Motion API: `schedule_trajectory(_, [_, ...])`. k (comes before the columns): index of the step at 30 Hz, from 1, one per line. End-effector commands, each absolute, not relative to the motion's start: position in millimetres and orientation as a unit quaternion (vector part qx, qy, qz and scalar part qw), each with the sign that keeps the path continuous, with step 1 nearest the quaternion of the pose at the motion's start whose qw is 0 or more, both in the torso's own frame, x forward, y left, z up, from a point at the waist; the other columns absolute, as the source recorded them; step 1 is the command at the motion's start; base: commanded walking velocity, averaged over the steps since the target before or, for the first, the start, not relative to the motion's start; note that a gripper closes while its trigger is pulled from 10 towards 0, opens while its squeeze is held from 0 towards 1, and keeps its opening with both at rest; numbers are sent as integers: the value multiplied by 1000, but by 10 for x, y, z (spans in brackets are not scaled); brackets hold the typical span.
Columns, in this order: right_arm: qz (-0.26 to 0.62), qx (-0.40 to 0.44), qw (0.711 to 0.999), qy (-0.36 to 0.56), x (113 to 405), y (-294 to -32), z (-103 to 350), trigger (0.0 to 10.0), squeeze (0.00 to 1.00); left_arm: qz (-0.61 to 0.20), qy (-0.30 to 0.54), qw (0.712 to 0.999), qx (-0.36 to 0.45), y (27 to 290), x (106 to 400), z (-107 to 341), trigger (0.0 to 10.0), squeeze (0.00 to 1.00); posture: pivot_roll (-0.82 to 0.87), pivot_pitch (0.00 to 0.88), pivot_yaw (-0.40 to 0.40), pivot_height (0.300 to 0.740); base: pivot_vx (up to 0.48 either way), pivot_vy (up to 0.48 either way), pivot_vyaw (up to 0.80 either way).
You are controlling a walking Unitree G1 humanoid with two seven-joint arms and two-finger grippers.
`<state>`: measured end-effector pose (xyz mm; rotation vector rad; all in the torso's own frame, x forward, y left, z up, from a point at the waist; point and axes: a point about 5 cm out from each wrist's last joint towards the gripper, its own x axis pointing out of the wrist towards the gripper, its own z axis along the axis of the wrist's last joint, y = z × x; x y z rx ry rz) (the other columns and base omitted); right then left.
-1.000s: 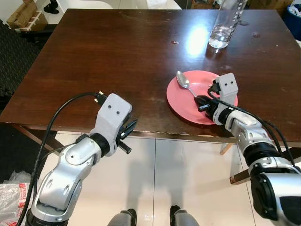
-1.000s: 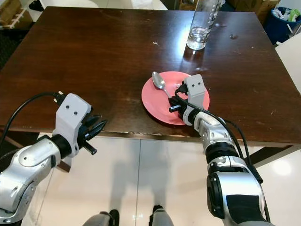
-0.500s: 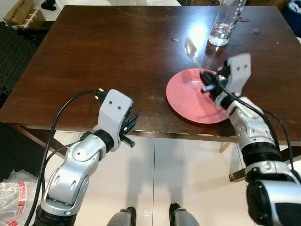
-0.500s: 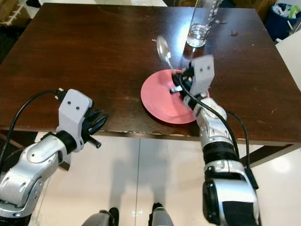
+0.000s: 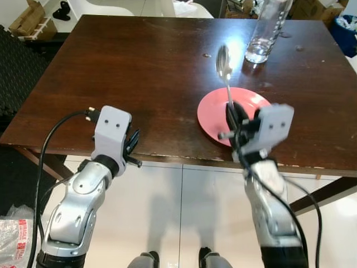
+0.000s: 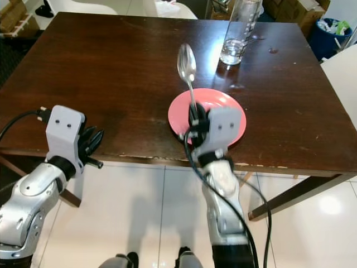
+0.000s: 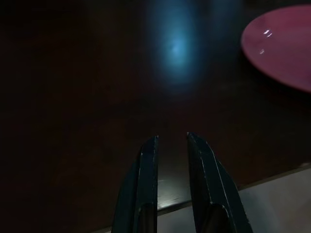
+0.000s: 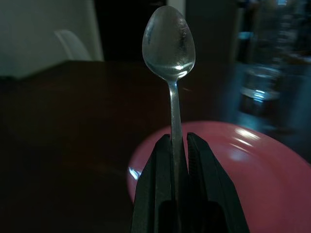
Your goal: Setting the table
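My right gripper (image 5: 231,113) is shut on the handle of a metal spoon (image 5: 224,60) and holds it upright, bowl end up, above the near side of a pink plate (image 5: 250,100). In the right wrist view the spoon (image 8: 169,43) stands between the fingers (image 8: 156,160), with the plate (image 8: 252,160) behind it. The plate lies near the front edge of the dark wooden table (image 5: 139,72). My left gripper (image 5: 133,146) hangs at the table's front edge, to the left. Its fingertips (image 7: 148,145) stand a narrow gap apart with nothing between them.
A clear water bottle (image 5: 265,30) stands on the table behind the plate, at the back right. White tiled floor (image 5: 184,212) lies below the front edge. Boxes (image 5: 28,17) sit on the floor at the far left.
My right gripper has lifted the spoon off the plate, swung it upright and drawn back toward the table's front edge. The left arm has shifted a little to the left.
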<state>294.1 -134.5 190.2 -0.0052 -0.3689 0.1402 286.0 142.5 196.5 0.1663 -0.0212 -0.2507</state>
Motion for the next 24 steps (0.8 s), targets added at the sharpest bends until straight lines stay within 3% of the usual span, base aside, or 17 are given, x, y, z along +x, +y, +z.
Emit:
schedule_trajectory(1, [63, -8, 981, -181, 2892, -1336, 1886, 10000, 0, -121, 0, 989, 82, 1442, 2845, 1897, 10000, 0, -26, 98, 84, 740, 0, 0, 0])
schedule_trajectory(14, [52, 3, 988, -148, 2905, -1370, 1785, 10000, 0, -117, 3, 991, 64, 1407, 2832, 1776, 10000, 0, -38, 75, 74, 740, 0, 0, 0])
schedule_trajectory(24, [60, -10, 987, -146, 2953, -1290, 1765, 10000, 0, -75, 32, 996, 44, 1532, 2833, 1562, 10000, 0, -55, 50, 70, 740, 0, 0, 0])
